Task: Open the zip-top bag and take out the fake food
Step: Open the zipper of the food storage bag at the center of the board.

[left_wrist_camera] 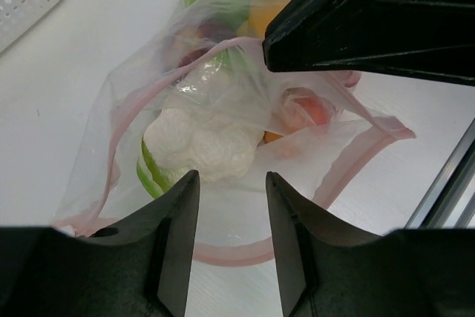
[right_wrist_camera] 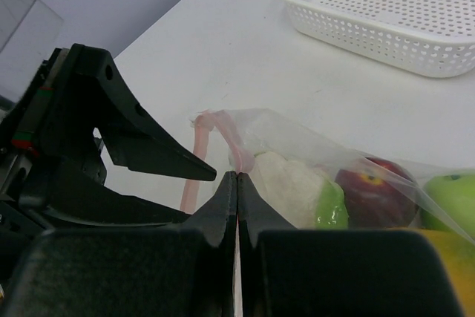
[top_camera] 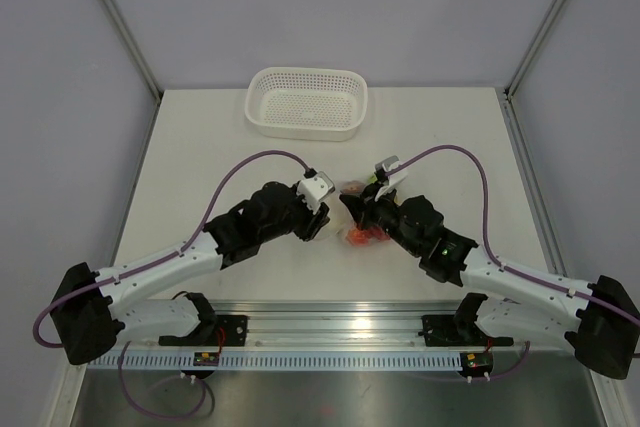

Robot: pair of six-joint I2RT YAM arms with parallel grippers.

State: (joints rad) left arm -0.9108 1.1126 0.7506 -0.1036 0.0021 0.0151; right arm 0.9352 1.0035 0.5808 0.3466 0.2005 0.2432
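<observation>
We see a pale counter (top_camera: 200, 147). At its twelve o'clock edge sits a white perforated basket (top_camera: 306, 102). Toward six o'clock from that lies the zip-top bag (left_wrist_camera: 148, 109), fake food (left_wrist_camera: 200, 150) inside.

left arm (top_camera: 170, 262) stretched inward from left base, wrist tipped downward | left jaws parted, gripping nothing | right arm (top_camera: 520, 277) stretched inward from right base, wrist just beside the left's, tips facing it | right jaws pressed together, pinching the zip-top bag (right_wrist_camera: 297, 135) at its rim
</observation>
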